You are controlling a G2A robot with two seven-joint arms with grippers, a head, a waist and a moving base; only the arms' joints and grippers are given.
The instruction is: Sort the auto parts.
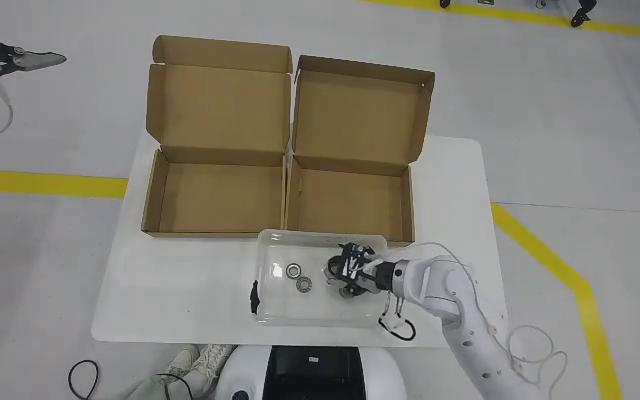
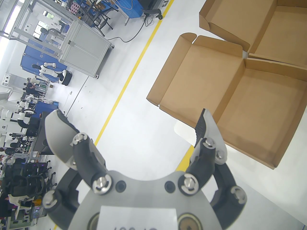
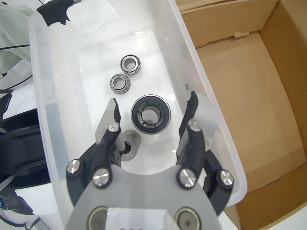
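A clear plastic bin (image 1: 268, 300) (image 3: 187, 48) at the table's front holds the auto parts. Inside lie two small silver roller bearings (image 3: 130, 65) (image 3: 120, 84) (image 1: 298, 277), a larger black-faced bearing (image 3: 150, 114) and a grey metal sleeve (image 3: 129, 144). My right gripper (image 3: 153, 107) (image 1: 347, 272) hangs open inside the bin, its fingers on either side of the black-faced bearing and apart from it. My left gripper (image 2: 130, 126) is open and empty, held in the air off the table's left side, with the brown cardboard boxes (image 2: 230, 101) beyond it.
Two open cardboard boxes (image 1: 212, 195) (image 1: 350, 205) stand side by side behind the bin, lids folded back. Black tape (image 3: 58, 13) marks the bin's left end. The white table (image 1: 455, 200) has bare room at its right. Yellow floor lines run around it.
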